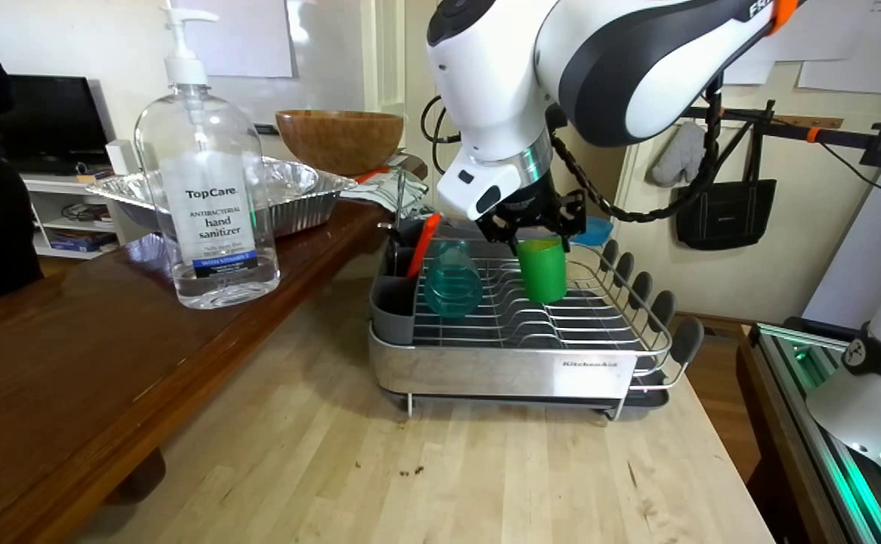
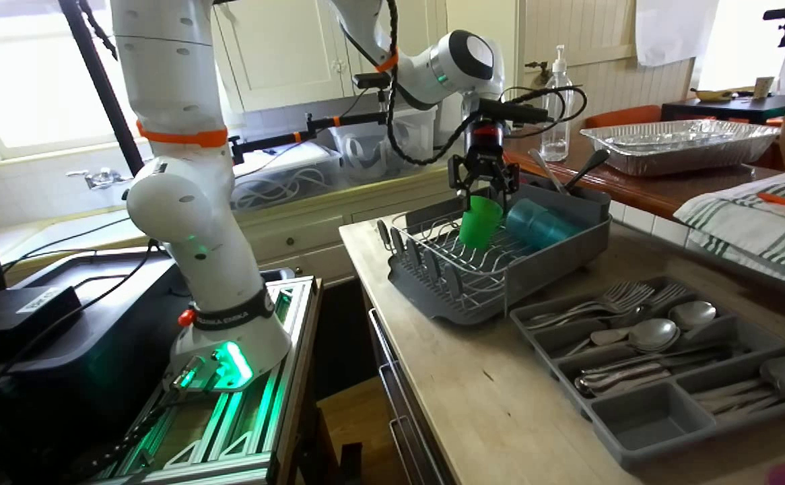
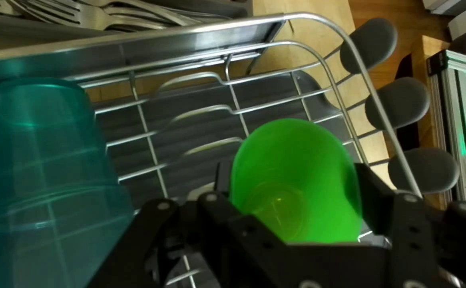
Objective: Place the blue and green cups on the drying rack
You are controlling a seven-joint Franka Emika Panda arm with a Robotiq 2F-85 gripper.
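Green cup (image 1: 545,276): gripped over the drying rack (image 1: 501,372), mouth up towards the gripper (image 1: 540,246), narrower base down; its long axis ran close to twelve–six o'clock in both exterior views. Whether the base met the wires could not be told.
Fingers (image 3: 375,200): pinched the green cup from outside near its rim, at nine and three o'clock around it in the wrist view.
Blue cup (image 3: 45,168): lay on its side on the rack's wires, at nine o'clock from the green cup in the wrist view; its long axis ran roughly twelve to six there, the slimmer-looking end at twelve. Which end was the mouth could not be told.
Utensil holder (image 1: 393,310): stood just beside the blue cup, at its nine o'clock in an exterior view, a red handle (image 1: 424,243) leaning out towards one.
Cutlery tray (image 2: 648,417): lay on the countertop (image 2: 480,411), four o'clock from the rack in an exterior view, forks (image 2: 625,296) and spoons (image 2: 655,333) inside.
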